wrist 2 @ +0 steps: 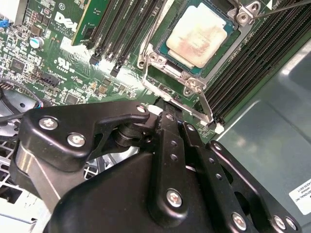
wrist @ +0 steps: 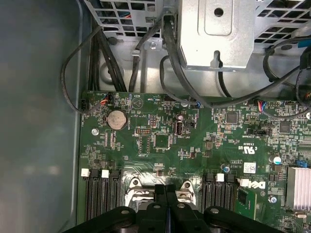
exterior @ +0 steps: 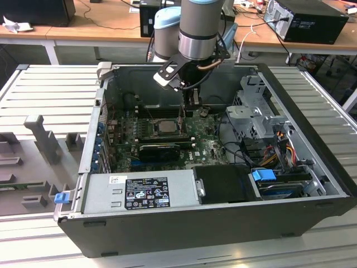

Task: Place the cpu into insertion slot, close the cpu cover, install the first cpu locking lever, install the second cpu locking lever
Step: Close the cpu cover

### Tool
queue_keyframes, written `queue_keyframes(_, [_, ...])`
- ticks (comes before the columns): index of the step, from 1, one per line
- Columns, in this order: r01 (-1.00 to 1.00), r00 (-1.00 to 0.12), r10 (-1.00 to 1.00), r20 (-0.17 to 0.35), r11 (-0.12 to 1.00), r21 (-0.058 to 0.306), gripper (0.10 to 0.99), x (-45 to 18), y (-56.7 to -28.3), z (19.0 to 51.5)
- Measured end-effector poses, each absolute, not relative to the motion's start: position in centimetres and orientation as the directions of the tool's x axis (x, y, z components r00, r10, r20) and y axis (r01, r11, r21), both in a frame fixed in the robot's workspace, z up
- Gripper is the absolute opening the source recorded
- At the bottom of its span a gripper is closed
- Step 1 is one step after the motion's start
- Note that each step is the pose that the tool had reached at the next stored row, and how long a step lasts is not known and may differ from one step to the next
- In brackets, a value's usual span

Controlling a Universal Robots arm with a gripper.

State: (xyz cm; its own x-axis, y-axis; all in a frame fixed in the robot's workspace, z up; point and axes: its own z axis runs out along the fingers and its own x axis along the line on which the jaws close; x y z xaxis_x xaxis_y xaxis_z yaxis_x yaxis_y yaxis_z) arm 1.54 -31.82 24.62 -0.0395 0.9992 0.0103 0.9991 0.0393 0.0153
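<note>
The cpu [wrist 2: 199,34] sits in the slot [wrist 2: 232,36] with the cover [wrist 2: 192,83] down over it. The tool [wrist 2: 163,110], fingers pressed together, hangs just beside a loose locking lever [wrist 2: 206,109]. Latching it looks like the step in hand, and it calls for pressing the lever down under its hook.

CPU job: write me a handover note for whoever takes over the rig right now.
Gripper: shut, reaching into the open case, tips at the slot's edge close to a lever.
Cpu: seated in the slot.
Cover: looks to lie down around the cpu.
Done: cpu placed; cover apparently closed.
Left: the levers. A second lever angles away past the far corner. I cannot tell whether either is latched.
</note>
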Motion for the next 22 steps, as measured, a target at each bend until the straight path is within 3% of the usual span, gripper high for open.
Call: queue_keyframes(22, [0.998, -0.060, 0.998, 0.011, 0.060, 0.015, 0.106, -0.2, -31.9, 23.6])
